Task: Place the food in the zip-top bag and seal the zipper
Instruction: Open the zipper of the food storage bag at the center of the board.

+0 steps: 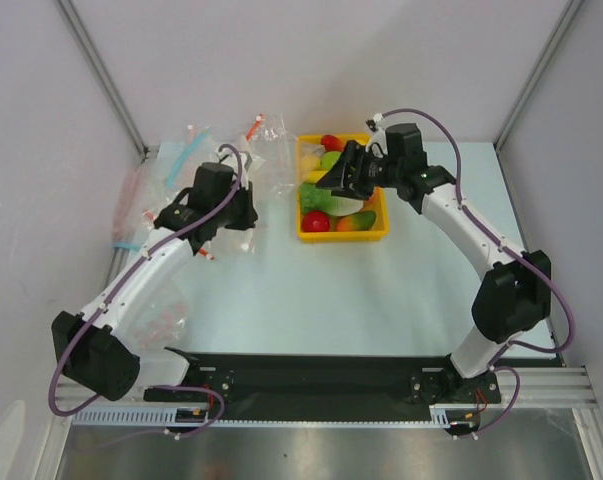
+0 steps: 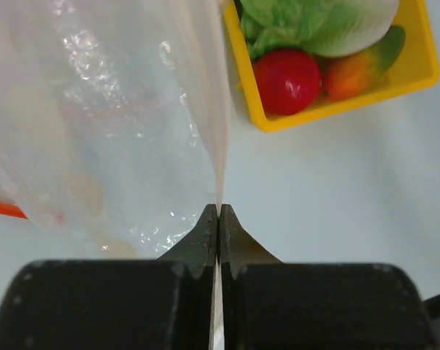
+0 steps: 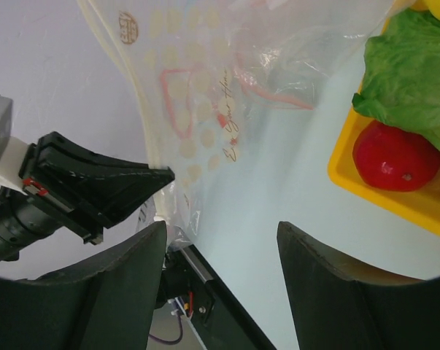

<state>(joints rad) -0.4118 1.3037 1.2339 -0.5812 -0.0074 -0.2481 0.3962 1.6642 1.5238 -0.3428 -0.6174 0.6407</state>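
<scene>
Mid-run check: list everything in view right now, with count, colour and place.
zip-top bag: one, clear with white dots, left of the tray
tray: one, yellow, far middle of table
cabbage: one, green-and-white, in tray
red fruit: two, red, tray's near-left corner, another at far edge
orange-green fruit: one, tray's near side
plain bags: several, clear with red or blue strips, table's far left
left gripper: black, shut on zip-top bag's edge
right gripper: black, open, above tray
</scene>
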